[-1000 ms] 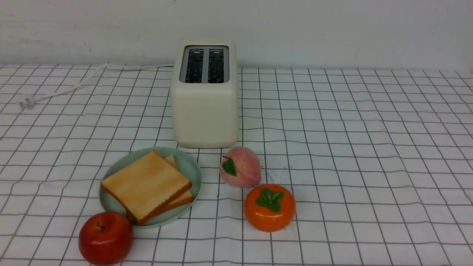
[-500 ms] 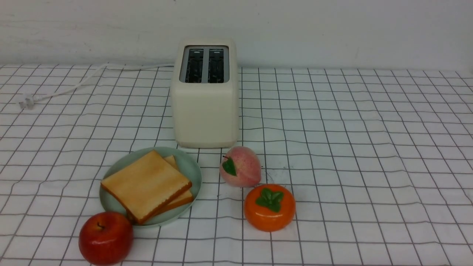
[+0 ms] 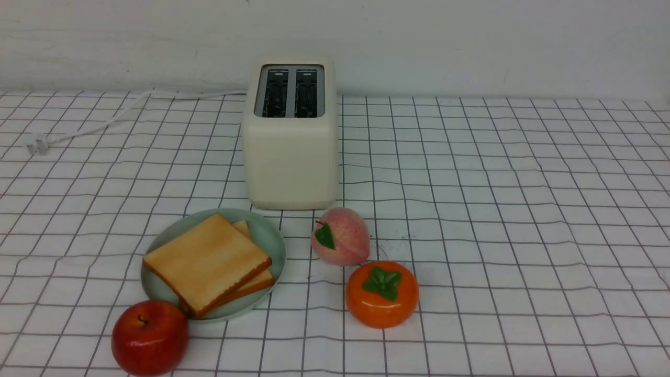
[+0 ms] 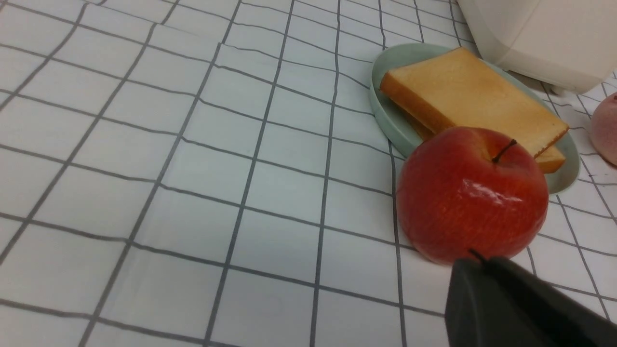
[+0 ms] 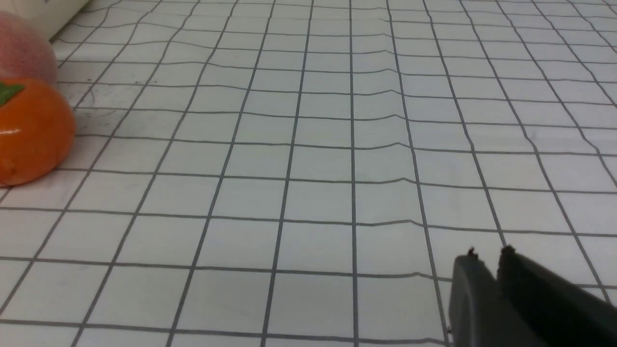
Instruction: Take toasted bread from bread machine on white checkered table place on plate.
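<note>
Checkered table, toast on plate

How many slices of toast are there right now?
2: both golden square toast slices lie stacked on the round mint-green plate, the upper slice partly covering the lower slice. The cream toaster's slots look empty.

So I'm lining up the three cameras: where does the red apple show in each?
Front view: red apple at bottom left, against the plate.
Left wrist view: red apple right of centre, before the plate.
Right wrist view: not in it.
Shared landmark: the peach.
</note>
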Controlling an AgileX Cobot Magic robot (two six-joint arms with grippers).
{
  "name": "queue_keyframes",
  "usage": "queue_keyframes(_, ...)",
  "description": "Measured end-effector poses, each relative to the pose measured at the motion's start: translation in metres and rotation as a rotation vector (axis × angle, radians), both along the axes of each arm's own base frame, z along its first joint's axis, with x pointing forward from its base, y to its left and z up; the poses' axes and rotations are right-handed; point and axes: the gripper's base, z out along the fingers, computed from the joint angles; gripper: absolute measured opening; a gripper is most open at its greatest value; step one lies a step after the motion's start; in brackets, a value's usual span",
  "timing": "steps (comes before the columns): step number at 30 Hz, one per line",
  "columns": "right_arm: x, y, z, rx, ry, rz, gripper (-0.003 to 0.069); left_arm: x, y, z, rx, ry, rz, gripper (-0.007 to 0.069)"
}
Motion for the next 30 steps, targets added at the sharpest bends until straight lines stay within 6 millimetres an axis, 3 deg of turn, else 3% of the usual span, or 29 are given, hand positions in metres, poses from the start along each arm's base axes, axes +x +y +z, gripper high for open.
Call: queue_keyframes(30, 0.0000, 0.0000, -0.0001, 0.000, 0.001, 0.000, 0.0115, 0.0000, 0.0000, 0.0000, -0.001, 0.000, 0.000, 0.0012)
